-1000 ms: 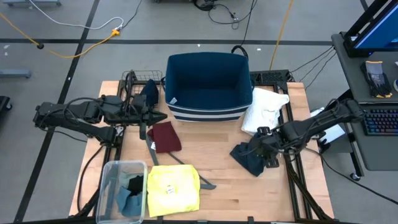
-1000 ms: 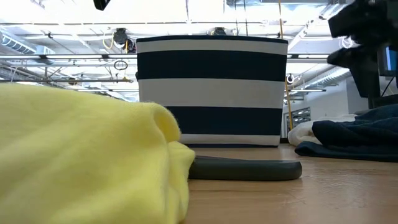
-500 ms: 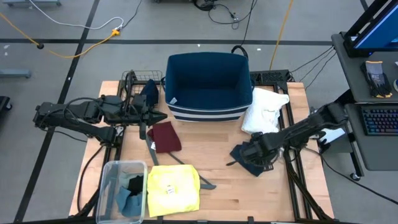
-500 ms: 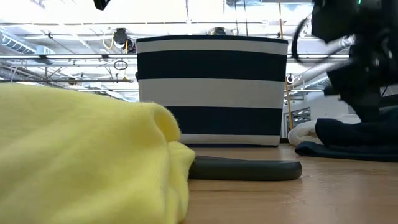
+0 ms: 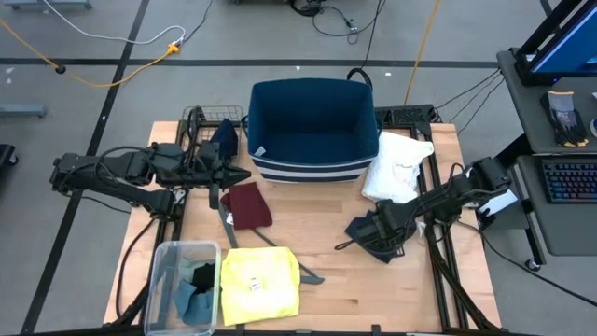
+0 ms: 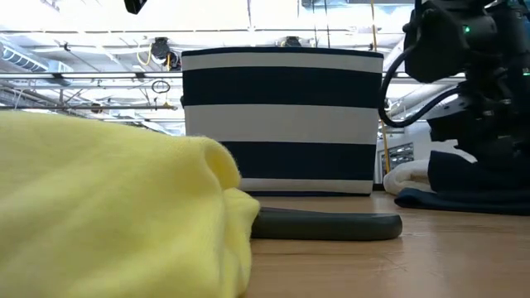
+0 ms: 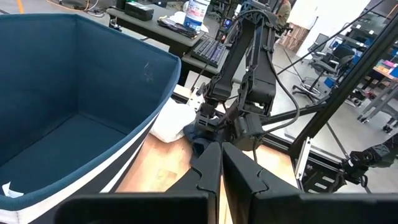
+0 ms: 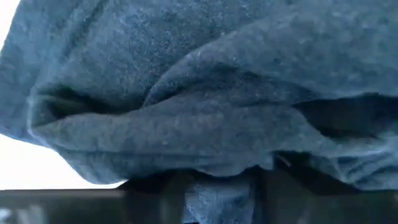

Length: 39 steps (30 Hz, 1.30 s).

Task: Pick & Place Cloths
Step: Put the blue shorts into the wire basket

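Overhead, the light wooden bench (image 5: 308, 210) sits on a grey concrete floor crossed by dark tape lines and trailing cables. A navy fabric bin (image 5: 312, 126) with white stripes stands at the bench's far edge, its inside bare. A white shirt (image 5: 396, 166) lies just right of it. A maroon piece (image 5: 250, 205) rests near the bench's middle left, and a yellow T-shirt (image 5: 260, 284) lies at the near edge beside a clear plastic tub (image 5: 166, 266) holding black and grey-blue pieces. A thin grey hanger (image 5: 227, 227) stretches between the maroon piece and the T-shirt.

The right pincer (image 5: 378, 235) is pressed down into the navy fabric (image 5: 362, 228) on the bench's right side; the right wrist view is filled with its folds, and I cannot tell whether the fingers have gripped it. The left pincer (image 7: 221, 163) waits at the bench's left, fingers together and holding nothing.

From bench height, the striped bin stands against a bright workshop with ceiling pipes and rails. A desk with a keyboard (image 5: 567, 182) stands to the right.
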Available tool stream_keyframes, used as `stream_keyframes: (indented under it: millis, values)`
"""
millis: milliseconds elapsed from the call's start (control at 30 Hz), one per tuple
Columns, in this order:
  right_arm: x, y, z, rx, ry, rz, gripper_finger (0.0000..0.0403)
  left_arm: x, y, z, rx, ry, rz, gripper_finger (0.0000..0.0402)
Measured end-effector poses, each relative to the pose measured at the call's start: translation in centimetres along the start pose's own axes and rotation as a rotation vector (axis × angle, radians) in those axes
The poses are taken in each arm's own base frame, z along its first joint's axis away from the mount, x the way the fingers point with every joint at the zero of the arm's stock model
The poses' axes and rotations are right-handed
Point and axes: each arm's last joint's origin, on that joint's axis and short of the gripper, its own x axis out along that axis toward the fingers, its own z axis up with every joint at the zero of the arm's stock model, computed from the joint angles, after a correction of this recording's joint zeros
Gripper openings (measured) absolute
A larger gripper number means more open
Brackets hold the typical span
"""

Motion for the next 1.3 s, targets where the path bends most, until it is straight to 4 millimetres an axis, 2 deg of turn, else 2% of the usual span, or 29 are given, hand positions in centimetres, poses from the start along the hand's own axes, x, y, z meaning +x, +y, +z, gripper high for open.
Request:
stream_keyframes:
  millis: [200,333,467,667,833,1000,1167,1300]
  values:
    - [0.0,0.0,-0.1,0.092,0.009,0.009,0.003,0.0,0.0,0.0,-0.007,0.0,0.0,0.0017]
    - [-0.7,0.1,0.2,0.116,0.02,0.022,0.0023,0.0,0.0,0.0,-0.033,0.001,-0.001,0.0017]
    - [-2.5,0.5,0.5,0.108,-0.025,0.06,0.0019,0.0,0.0,0.0,-0.07,0.001,-0.001,0.0017]
    - [-7.7,0.6,0.9,0.094,-0.243,0.105,0.0013,0.0,0.0,0.0,-0.142,0.002,-0.002,0.0017]
    - [-13.1,0.3,0.2,0.086,-0.473,0.054,0.0013,0.4,0.0,-0.2,-0.217,0.011,0.003,0.0017]
    - [-17.9,-0.1,-0.8,0.07,-0.681,-0.052,0.0013,2.0,-0.2,-0.8,-0.285,0.063,0.007,0.0017]
    - [-21.1,-0.1,-1.2,-0.034,-0.824,-0.202,0.0013,4.4,-1.1,-1.2,-0.308,0.072,-0.086,0.0018]
    - [-22.5,0.2,-0.9,-0.197,-0.915,-0.367,0.0013,6.2,-2.0,-1.0,-0.317,0.028,-0.205,0.0034]
